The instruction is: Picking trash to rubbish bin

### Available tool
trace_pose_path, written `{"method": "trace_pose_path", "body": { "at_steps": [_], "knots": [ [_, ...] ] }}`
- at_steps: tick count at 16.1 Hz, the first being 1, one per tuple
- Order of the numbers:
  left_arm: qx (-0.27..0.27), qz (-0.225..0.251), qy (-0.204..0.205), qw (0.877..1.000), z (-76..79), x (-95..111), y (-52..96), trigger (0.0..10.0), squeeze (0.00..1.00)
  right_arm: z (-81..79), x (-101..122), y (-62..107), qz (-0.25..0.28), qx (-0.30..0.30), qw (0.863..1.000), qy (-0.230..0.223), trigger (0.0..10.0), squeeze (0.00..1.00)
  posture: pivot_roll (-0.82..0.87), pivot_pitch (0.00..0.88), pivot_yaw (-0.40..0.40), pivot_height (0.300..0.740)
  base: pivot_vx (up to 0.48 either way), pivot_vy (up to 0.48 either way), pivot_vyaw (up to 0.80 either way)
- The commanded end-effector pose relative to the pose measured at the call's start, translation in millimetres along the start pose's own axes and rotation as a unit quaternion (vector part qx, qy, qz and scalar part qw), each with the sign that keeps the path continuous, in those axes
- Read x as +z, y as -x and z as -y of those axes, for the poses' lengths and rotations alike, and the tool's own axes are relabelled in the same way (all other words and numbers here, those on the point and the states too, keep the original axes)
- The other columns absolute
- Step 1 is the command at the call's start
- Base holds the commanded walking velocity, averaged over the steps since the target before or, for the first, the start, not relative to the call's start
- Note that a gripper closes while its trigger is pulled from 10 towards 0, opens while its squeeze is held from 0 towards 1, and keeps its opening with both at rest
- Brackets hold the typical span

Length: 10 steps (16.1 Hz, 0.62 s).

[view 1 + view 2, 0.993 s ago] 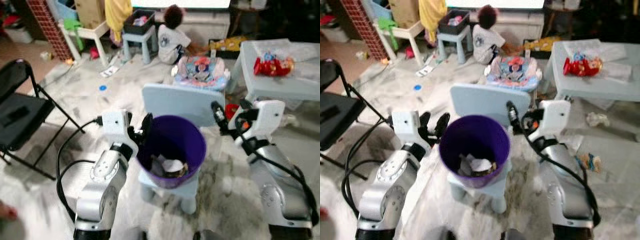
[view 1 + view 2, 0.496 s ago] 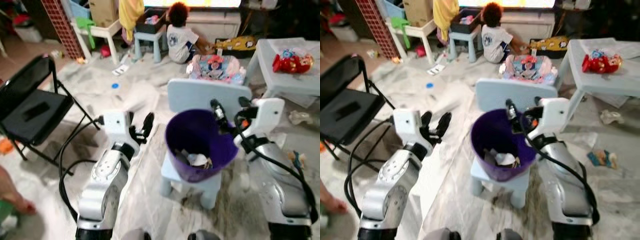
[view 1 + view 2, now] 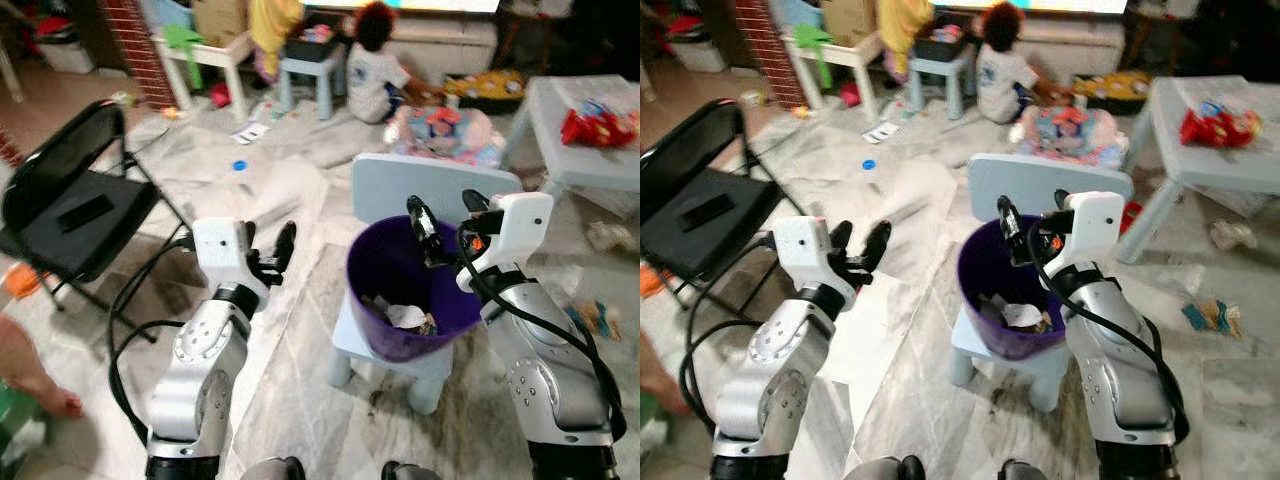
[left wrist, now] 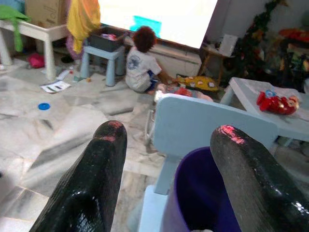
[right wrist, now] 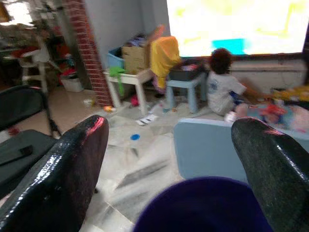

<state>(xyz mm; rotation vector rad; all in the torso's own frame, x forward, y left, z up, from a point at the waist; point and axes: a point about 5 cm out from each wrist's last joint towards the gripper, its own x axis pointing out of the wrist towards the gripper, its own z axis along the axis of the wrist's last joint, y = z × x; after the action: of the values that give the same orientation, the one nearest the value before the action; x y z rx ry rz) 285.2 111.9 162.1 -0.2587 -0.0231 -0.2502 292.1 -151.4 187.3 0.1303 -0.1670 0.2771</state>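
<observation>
A purple rubbish bin stands on the seat of a small pale blue chair, at centre right of the scene, with crumpled white and dark trash lying at its bottom. The right gripper is raised over the bin's far right rim, its two black fingers spread apart and empty. The left gripper is held to the left of the bin, apart from it, fingers likewise spread and holding nothing. A black folding chair stands at far left on the marble floor. A pale table bearing a red toy stands at far right; a person sits on the floor in the distance.
</observation>
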Motion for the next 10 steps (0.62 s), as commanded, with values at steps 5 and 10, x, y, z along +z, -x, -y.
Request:
{"method": "trace_pose_path", "body": {
  "at_steps": [5, 10],
  "knots": [
    [-0.003, 0.007, 0.006, 1.000, -0.8, 2.7, -4.6, 10.0, 0.00, 1.8, 3.1, 1.7, 0.000, -0.005, 1.000, 0.003, 10.0, 0.58, -0.05, 0.154, 0.033, 0.740, 0.000, 0.000, -0.80],
    [-0.007, 0.014, 0.003, 1.000, -2.9, 7.3, -8.5, 10.0, 0.00, 2.0, 3.3, 3.0, -0.001, -0.008, 1.000, 0.003, 10.0, 0.58, -0.05, 0.159, 0.038, 0.740, 0.000, 0.000, -0.80]
  ]
}}
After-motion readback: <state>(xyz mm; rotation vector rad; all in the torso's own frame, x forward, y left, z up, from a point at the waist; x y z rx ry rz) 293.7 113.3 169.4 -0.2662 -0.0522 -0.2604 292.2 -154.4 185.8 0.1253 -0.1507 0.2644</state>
